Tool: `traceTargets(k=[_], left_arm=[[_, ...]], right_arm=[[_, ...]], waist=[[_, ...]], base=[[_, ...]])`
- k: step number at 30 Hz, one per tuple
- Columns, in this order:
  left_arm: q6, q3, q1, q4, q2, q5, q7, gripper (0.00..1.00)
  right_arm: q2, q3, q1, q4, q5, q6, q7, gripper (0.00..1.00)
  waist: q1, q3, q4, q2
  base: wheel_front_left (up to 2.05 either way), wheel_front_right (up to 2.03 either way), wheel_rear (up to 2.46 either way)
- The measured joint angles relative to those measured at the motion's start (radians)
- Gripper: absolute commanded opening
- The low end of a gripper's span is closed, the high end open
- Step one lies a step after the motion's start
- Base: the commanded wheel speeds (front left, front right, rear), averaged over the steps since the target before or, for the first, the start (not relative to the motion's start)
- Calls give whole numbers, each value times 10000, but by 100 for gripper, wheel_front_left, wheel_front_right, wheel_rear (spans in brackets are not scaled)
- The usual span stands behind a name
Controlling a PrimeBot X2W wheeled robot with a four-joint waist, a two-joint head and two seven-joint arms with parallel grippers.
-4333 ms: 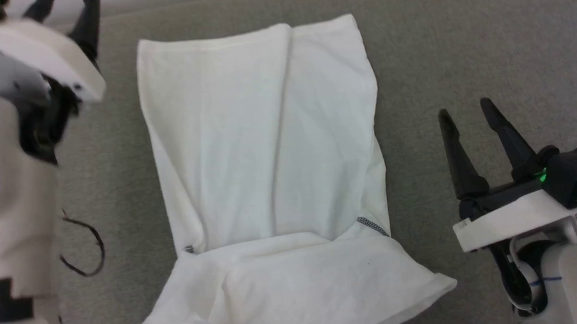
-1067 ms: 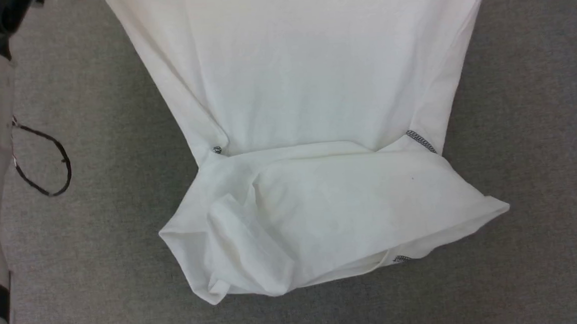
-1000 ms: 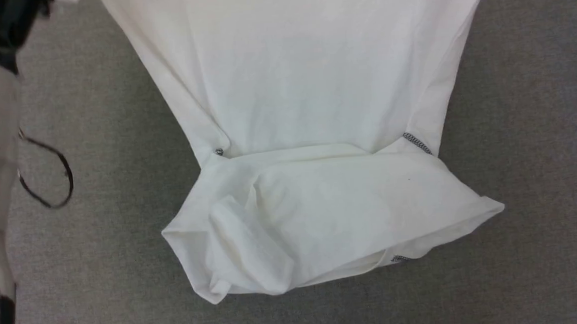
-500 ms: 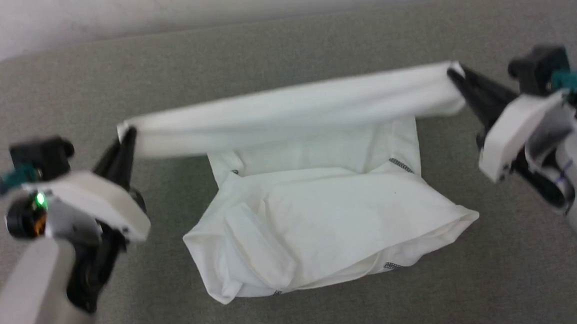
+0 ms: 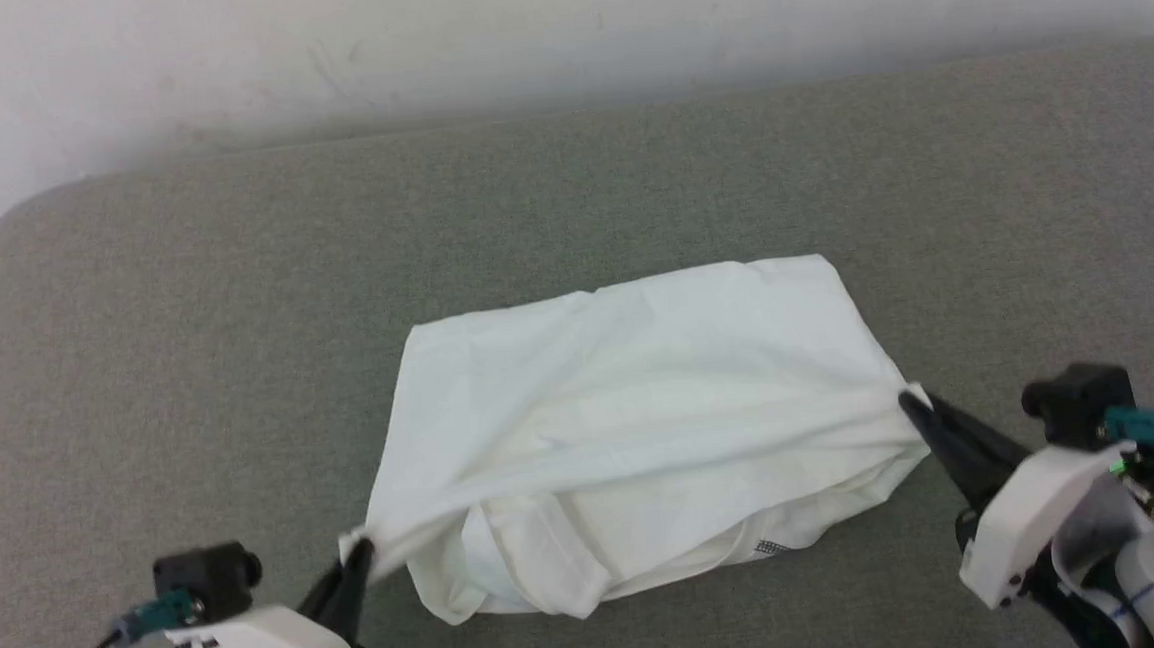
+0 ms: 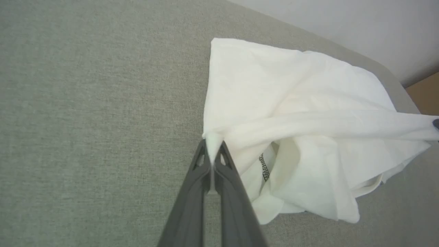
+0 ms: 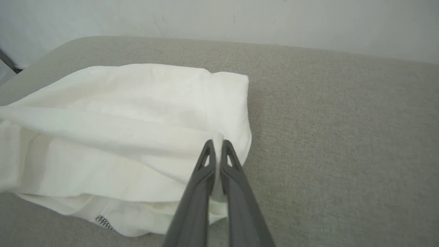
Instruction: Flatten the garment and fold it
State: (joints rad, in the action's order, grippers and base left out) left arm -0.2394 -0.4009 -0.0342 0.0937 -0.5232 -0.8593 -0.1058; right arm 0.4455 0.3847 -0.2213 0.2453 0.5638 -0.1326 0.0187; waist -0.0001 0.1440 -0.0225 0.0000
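Once-raised garment [image 5: 632, 401] edge now low over its near fold, left claw [image 5: 359, 554] and right claw [image 5: 909, 404] clamped on it.

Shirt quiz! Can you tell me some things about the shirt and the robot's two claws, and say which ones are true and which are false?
1. The left gripper is shut on a bit of the shirt. True.
2. The right gripper is open and away from the shirt. False: it is shut on the shirt's right edge.
3. The shirt lies on a grey surface. True.
4. The shirt is spread out flat and smooth. False: it is folded over on itself, with creases and a bunched lower layer at the near side.
5. Dark stitching shows at the shirt's near edge. True.
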Motion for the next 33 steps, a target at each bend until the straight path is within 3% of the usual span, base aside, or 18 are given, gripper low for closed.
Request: traceTargets(k=[4, 5, 7, 8, 9, 10, 11, 12, 13, 23, 28, 33], left_arm=[[0, -299, -311, -462, 307, -33, 94, 0], [27, -359, -342, -633, 389, -52, 109, 0], [113, -476, -386, -988, 587, -61, 268, 0], [178, -510, -397, -1151, 702, -104, 324, 0], [249, -571, -412, -1329, 803, -165, 328, 0], [278, -621, -434, -1476, 882, -171, 372, 18], [282, -585, -459, -1592, 991, -211, 525, 47], [291, -566, -460, -1697, 1085, -244, 635, 97], [330, -579, -460, -1802, 1122, -230, 698, 100], [82, 297, -448, -1747, 1231, 531, 3122, 100], [-6, 1024, -408, -1356, 1425, 1197, 3591, 100], [146, 1898, -364, -658, 1864, 2368, 3626, 100]], right_arm=[[-508, -686, 1058, -368, -334, 8, 161, 0], [-639, -871, 1280, -410, -474, 8, 161, 9], [-915, -1195, 1711, -483, -610, 10, 213, 39], [-1030, -1306, 1911, -520, -679, 10, 232, 47], [-1131, -1430, 2107, -535, -798, 10, 245, 66], [-1237, -1540, 2290, -558, -844, 12, 251, 93], [-1336, -1647, 2461, -606, -892, 12, 244, 100], [-1411, -1697, 2608, -677, -974, 12, 242, 100], [-1476, -1753, 2742, -727, -1028, 12, 240, 100], [-2303, -3101, 3855, -2441, -926, 12, -56, 100], [-2190, -3939, 3780, -2610, -909, 12, 903, 100], [-1835, -4399, 2963, -1793, -591, 12, 1994, 100]], waist=[[0, -162, -18, 0], [0, -192, -19, 0], [0, -250, -21, 0], [1, -272, -21, 0], [1, -297, -22, 0], [1, -319, -24, 0], [1, -338, -29, 0], [1, -358, -36, 0], [1, -388, -39, 0], [1, -788, 7, 0], [1, -1024, 25, 0], [1, -1151, 229, 0]], base=[[0, 0, 0], [0, 0, 0], [0, 0, 0], [0, 0, 0], [0, 0, 0], [0, 0, 0], [0, 0, 0], [0, 0, 0], [0, 0, 0], [0, 0, 0], [0, 0, 0], [0, 0, 0]])
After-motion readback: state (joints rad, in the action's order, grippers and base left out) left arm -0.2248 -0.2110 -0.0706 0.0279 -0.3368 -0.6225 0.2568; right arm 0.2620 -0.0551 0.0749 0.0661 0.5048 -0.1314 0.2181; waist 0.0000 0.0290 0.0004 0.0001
